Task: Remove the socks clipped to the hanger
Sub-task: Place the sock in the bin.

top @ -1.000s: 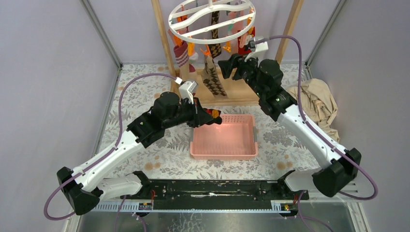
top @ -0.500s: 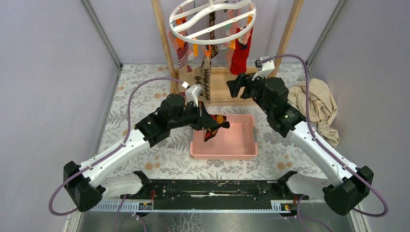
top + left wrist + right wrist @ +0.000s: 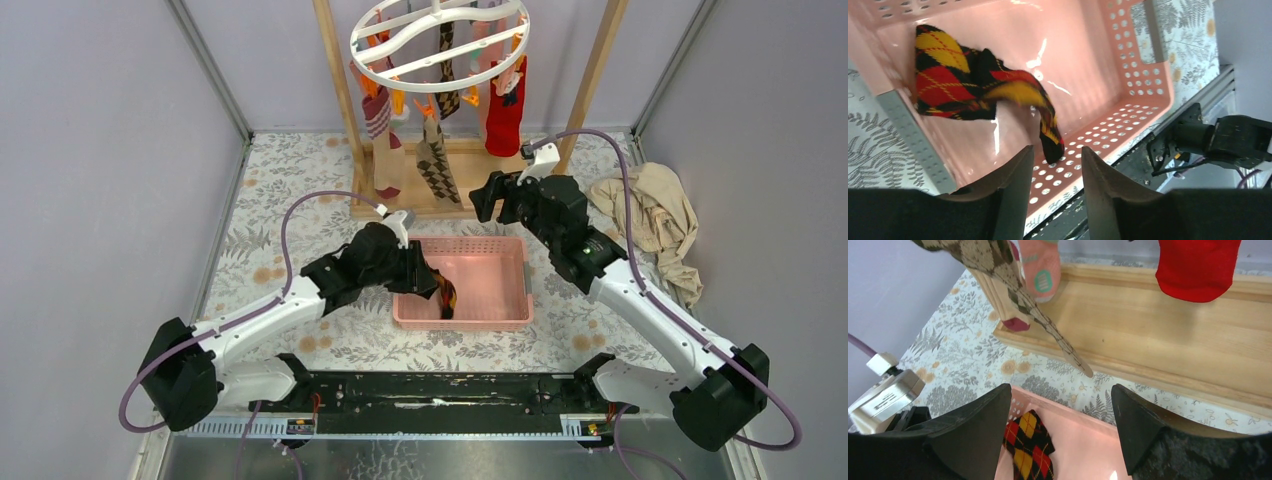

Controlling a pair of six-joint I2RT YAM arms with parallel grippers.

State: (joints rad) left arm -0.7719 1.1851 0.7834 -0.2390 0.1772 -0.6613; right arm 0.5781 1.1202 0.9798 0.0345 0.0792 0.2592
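Left gripper (image 3: 1057,150) has dropped low over the basket (image 3: 1143,75), jaws now parted. Plaid sock (image 3: 955,85) lies inside, seemingly free of the fingers, though we can't be sure at the toe. Risk: a snagged thread lifts it back out. Right gripper (image 3: 1060,387) has backed off the hanger (image 3: 400,80), jaws wide, empty. Beyond, red sock (image 3: 503,125) and others hang clipped. Risk: a hard tug swings the ring and spoils our next grab.
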